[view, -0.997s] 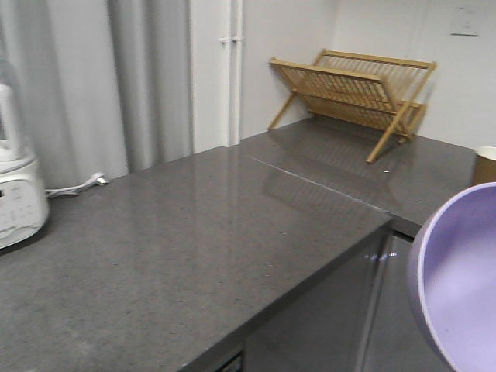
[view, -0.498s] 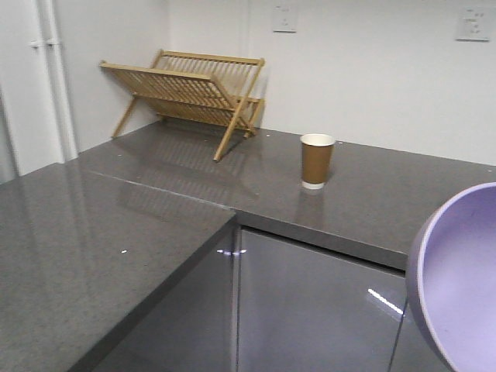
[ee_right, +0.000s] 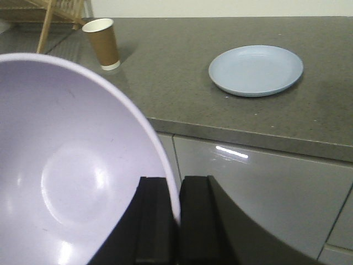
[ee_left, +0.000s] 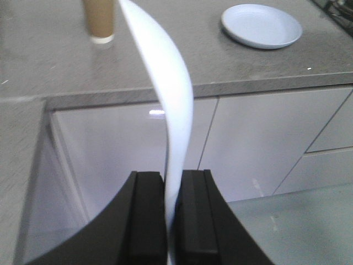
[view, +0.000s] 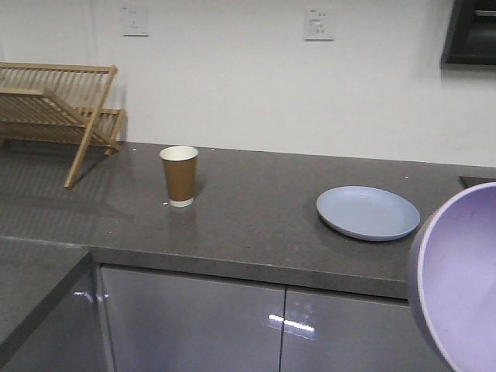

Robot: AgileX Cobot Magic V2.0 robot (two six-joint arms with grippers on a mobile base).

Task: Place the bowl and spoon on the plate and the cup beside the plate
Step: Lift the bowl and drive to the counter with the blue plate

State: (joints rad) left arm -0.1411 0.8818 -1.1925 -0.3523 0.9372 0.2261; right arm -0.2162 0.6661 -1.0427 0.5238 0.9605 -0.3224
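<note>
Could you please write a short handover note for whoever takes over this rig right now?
The right gripper is shut on the rim of the bowl, which it holds tilted in the air.
The left gripper is shut on a pale curved piece, apparently the spoon.
The plate lies empty on the counter. The cup stands upright, apart from it.
Done: bowl and spoon are in hand.
Left: set both on the plate, then bring the cup beside it.
</note>
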